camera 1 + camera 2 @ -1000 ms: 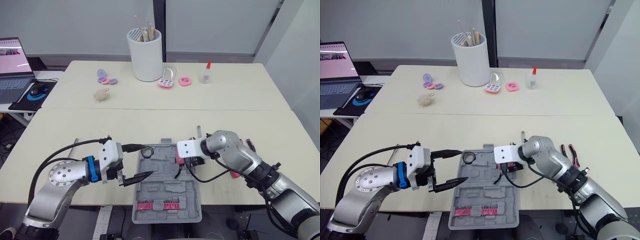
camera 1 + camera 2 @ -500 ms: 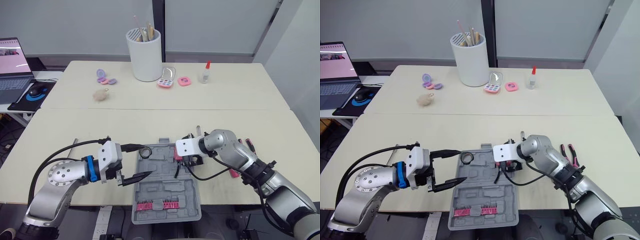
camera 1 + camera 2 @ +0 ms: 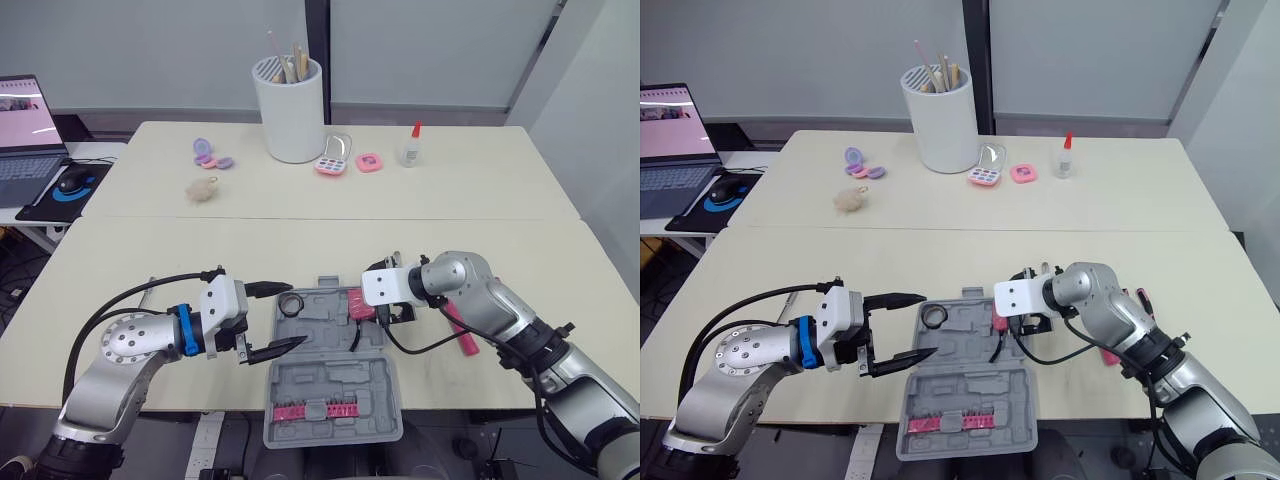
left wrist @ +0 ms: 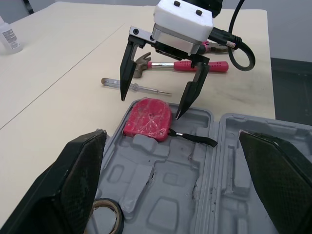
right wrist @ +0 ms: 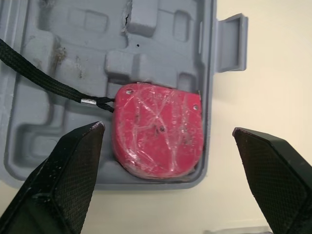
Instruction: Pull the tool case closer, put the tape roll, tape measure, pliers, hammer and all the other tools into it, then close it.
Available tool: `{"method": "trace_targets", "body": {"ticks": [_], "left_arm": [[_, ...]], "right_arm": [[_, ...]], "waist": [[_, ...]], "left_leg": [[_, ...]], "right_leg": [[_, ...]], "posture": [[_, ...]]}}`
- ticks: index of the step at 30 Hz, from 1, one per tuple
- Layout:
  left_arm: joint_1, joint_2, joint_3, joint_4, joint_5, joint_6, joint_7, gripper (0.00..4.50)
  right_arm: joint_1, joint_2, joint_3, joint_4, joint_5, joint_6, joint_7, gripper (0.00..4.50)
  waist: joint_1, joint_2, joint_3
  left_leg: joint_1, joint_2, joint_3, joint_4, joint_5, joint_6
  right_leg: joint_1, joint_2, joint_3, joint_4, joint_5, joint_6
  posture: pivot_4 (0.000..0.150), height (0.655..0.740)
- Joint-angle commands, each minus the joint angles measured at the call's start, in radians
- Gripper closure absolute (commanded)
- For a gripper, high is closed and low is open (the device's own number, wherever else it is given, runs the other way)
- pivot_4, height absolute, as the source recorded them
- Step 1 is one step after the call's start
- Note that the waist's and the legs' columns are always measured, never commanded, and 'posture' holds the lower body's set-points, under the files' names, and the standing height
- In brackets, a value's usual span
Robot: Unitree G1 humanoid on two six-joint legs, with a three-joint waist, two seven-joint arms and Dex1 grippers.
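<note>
One pink-gripped steel hammer [image 4: 183, 65] just beyond the released right pincer [image 4: 151, 107] looks rigid and likely head-heavy; best gripped on its handle near the head.

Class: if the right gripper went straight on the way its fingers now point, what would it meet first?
The red tape measure, lying in a corner of the tool case. The right gripper, open, points down at it; the gap between them is unclear.
</note>
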Motion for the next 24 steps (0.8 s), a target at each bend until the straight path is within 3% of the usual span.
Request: {"method": "trace_targets", "body": {"ticks": [1, 8, 11, 14, 24], "left_arm": [[-0.016, -0.001, -0.008, -0.021, 0.000, -0.005, -0.005, 0.00], [-0.033, 0.000, -0.012, -0.018, -0.002, -0.002, -0.004, 0.00], [-0.038, 0.000, -0.013, -0.015, -0.002, -0.001, -0.005, 0.00], [-0.041, -0.001, -0.013, -0.013, 0.000, 0.000, -0.004, 0.00], [-0.038, 0.000, -0.013, -0.014, 0.007, -0.004, -0.003, 0.00]], "right_arm": [[0.004, 0.002, -0.036, -0.053, 0.017, 0.018, 0.005, 0.04], [0.030, 0.033, -0.141, -0.145, 0.182, 0.142, 0.051, 0.04], [0.041, 0.048, -0.175, -0.160, 0.238, 0.157, 0.049, 0.64], [0.063, 0.066, -0.201, -0.157, 0.275, 0.151, 0.016, 1.66], [0.174, 0.078, -0.207, -0.048, 0.257, -0.068, -0.109, 3.89]], "waist": [[0.000, 0.000, 0.000], [0.001, 0.000, 0.000], [0.000, 0.000, 0.000], [0.000, 0.000, 0.000], [-0.001, 0.000, 0.000]], "left_leg": [[0.000, 0.000, 0.000, 0.000, 0.000, 0.000], [0.000, 0.000, 0.000, 0.000, 0.000, 0.000], [0.000, 0.000, 0.000, 0.000, 0.000, 0.000], [0.000, 0.000, 0.000, 0.000, 0.000, 0.000], [0.000, 0.000, 0.000, 0.000, 0.000, 0.000]], "right_leg": [[0.000, 0.000, 0.000, 0.000, 0.000, 0.000], [0.000, 0.000, 0.000, 0.000, 0.000, 0.000], [0.000, 0.000, 0.000, 0.000, 0.000, 0.000], [0.000, 0.000, 0.000, 0.000, 0.000, 0.000], [0.000, 0.000, 0.000, 0.000, 0.000, 0.000]], "posture": [[0.150, 0.7400], [0.150, 0.7400], [0.150, 0.7400], [0.150, 0.7400], [0.150, 0.7400]]}}
